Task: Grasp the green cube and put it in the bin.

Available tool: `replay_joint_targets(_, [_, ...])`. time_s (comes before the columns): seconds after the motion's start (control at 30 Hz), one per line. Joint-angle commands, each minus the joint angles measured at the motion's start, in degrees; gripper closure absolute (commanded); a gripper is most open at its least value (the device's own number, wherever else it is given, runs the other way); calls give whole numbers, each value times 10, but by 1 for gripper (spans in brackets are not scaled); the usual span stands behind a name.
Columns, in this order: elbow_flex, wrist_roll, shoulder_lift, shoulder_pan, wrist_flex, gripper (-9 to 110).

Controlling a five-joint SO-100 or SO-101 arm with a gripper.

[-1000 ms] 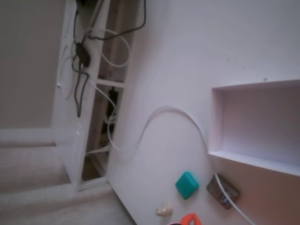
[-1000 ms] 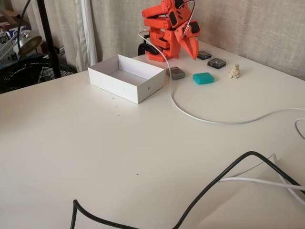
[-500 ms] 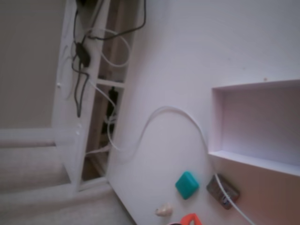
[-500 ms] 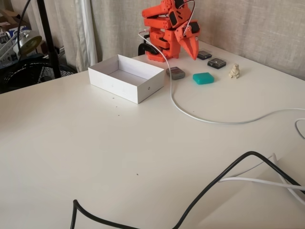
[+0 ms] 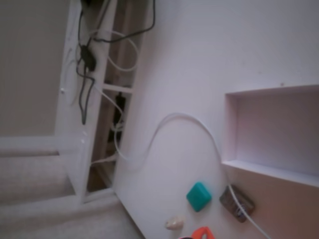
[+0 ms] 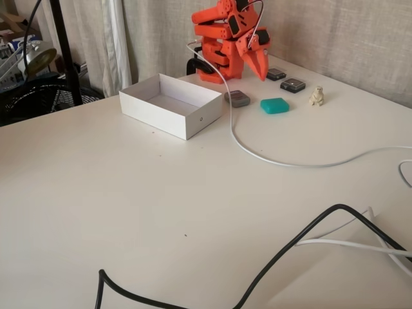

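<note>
The green cube [image 6: 275, 105] lies flat on the white table, a small teal block with rounded corners; in the other fixed view the green cube [image 5: 199, 196] sits near the bottom edge. The bin [image 6: 193, 120] is a shallow white box left of the cube, empty inside; its white wall [image 5: 229, 129] fills the right side of the blurrier view. The orange arm is folded at the back of the table. Its gripper [image 6: 262, 76] points down, fingers together, holding nothing, behind and above the cube. Only an orange tip of the gripper [image 5: 202, 233] shows at the bottom edge there.
A dark grey gadget [image 6: 237, 98] with a white cable [image 6: 257, 154] lies between bin and cube. Two more small gadgets [image 6: 293, 84] and a beige figure [image 6: 316, 96] sit right of the arm. A black cable [image 6: 309, 232] crosses the near table. The beige lump [image 5: 174, 222] is near the table's edge.
</note>
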Motion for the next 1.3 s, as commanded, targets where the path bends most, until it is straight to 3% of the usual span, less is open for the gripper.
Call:
replay_joint_targets(0.0, [0,0,4,0,-7,110])
replay_joint_targets(0.27, [-1,-17,4,-13,-7,104])
replay_joint_targets(0.33, [-4,-22,-11,-21,-16,93])
replay_joint_targets(0.47, [-44,-10,-124,-54,-97,84])
replay_joint_targets(0.6, [-217,-6,-320,-75,-129,79])
replay_joint_targets(0.77, [-555,18,-561,-100,-4,79])
replay_joint_targets(1.03, [-983,45,-765,-130,229,73])
replay_joint_targets(1.13, [-1038,64,-795,-123,268,70])
replay_joint_targets(1.27, [-962,89,-821,-98,265,68])
